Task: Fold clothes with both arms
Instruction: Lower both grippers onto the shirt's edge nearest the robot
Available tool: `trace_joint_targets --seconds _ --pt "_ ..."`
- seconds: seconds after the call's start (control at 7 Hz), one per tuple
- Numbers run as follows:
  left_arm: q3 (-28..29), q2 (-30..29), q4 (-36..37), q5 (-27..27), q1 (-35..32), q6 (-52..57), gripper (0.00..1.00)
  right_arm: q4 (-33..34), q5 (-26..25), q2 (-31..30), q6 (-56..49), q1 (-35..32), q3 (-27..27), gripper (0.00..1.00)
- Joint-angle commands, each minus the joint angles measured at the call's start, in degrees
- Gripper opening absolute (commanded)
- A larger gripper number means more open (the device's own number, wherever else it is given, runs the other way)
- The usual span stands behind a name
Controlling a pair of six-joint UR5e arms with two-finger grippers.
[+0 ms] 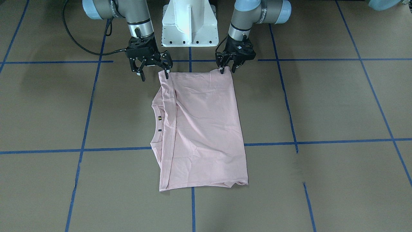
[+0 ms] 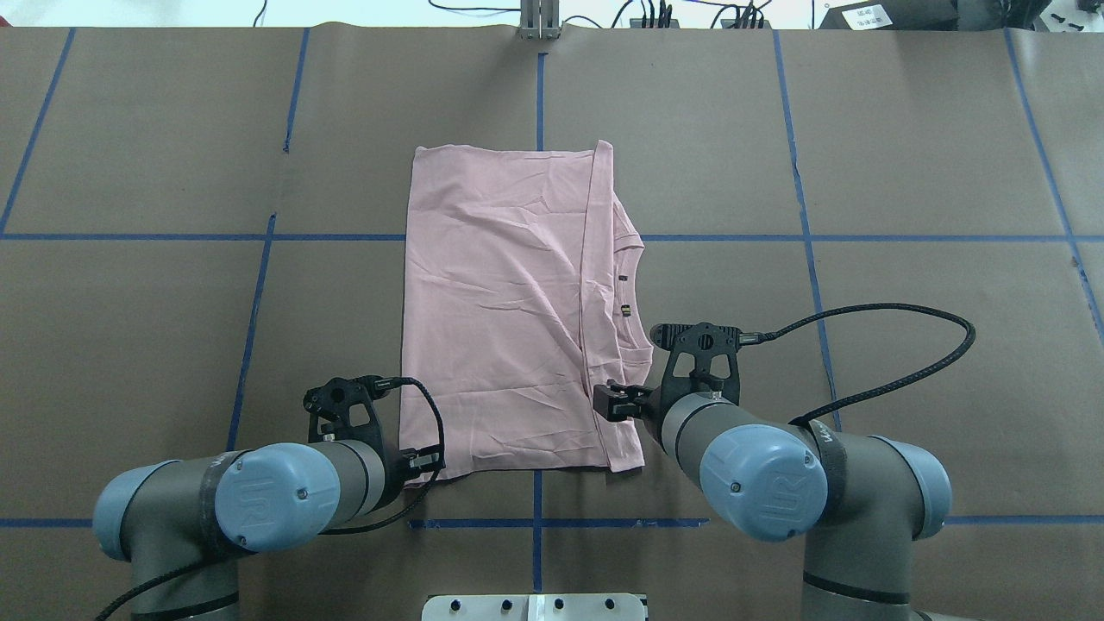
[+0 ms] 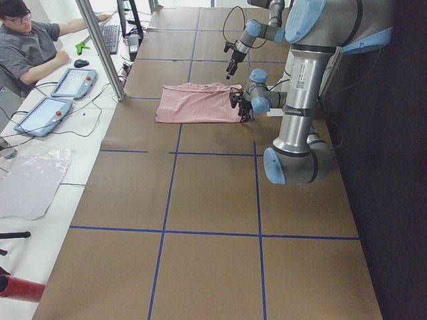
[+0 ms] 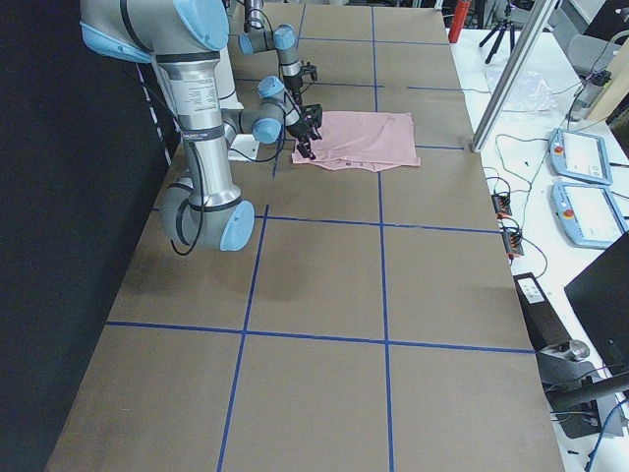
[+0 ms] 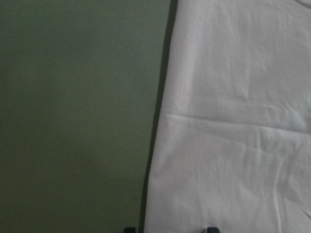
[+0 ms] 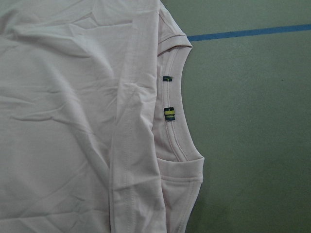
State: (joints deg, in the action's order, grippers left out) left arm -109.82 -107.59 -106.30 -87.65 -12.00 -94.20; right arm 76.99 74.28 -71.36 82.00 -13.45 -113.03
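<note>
The pale pink T-shirt [image 1: 202, 129] lies folded into a long rectangle on the brown table, plain side up, with no print showing. Its neckline with small tags [image 6: 169, 114] pokes out on my right side. My left gripper [image 1: 227, 71] is open and low over the near corner, and its fingertips [image 5: 211, 229] straddle the shirt's side edge [image 5: 155, 145]. My right gripper [image 1: 154, 76] is open wide at the other near corner, with one finger [image 1: 166, 74] at the cloth and the other above bare table. The shirt also shows in the overhead view [image 2: 500, 302].
The white pedestal base [image 1: 190, 22] stands just behind both grippers. Blue tape lines [image 1: 322, 141] grid the table. A black cable [image 2: 906, 345] loops off my right wrist. An operator [image 3: 27, 40] sits with tablets beyond the far table edge.
</note>
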Motion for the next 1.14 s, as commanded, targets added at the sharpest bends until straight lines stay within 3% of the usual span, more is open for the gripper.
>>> trace_joint_targets --seconds 0.0,0.86,1.0 --pt "0.0 -0.2 0.0 0.0 0.5 0.0 0.58 0.0 0.0 -0.1 0.0 0.0 0.0 1.00" --pt "0.2 0.0 -0.1 0.3 2.2 -0.1 0.57 0.0 -0.1 -0.1 0.1 0.0 0.1 1.00" --pt "0.2 0.0 -0.1 0.4 2.2 -0.1 0.48 0.0 -0.1 -0.1 0.1 0.0 0.1 1.00"
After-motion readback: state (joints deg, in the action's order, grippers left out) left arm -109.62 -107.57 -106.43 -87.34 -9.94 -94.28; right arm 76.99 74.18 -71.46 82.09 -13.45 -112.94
